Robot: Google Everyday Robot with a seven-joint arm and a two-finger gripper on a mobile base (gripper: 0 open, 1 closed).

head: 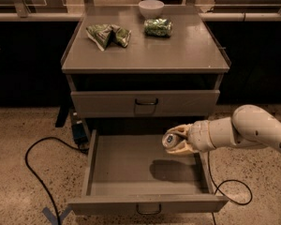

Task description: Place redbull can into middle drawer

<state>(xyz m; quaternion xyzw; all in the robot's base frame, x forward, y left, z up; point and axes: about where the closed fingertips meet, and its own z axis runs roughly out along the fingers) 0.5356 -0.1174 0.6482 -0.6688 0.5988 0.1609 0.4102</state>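
My gripper (pixel 177 139) is shut on the redbull can (pixel 170 139), a slim silver-and-blue can held on its side with its shiny top facing the camera. The can hangs above the right rear part of the open middle drawer (pixel 131 172), a wide grey tray pulled out toward the camera with a dark loop handle on its front panel. The can's shadow falls on the drawer floor below it. My arm reaches in from the right.
The cabinet top (pixel 187 50) holds a green patterned can (pixel 158 27) lying on its side, a green chip bag (pixel 107 34) and a white bowl (pixel 151 7). The top drawer (pixel 145 102) is closed. Black cables (pixel 35 172) lie on the floor on both sides.
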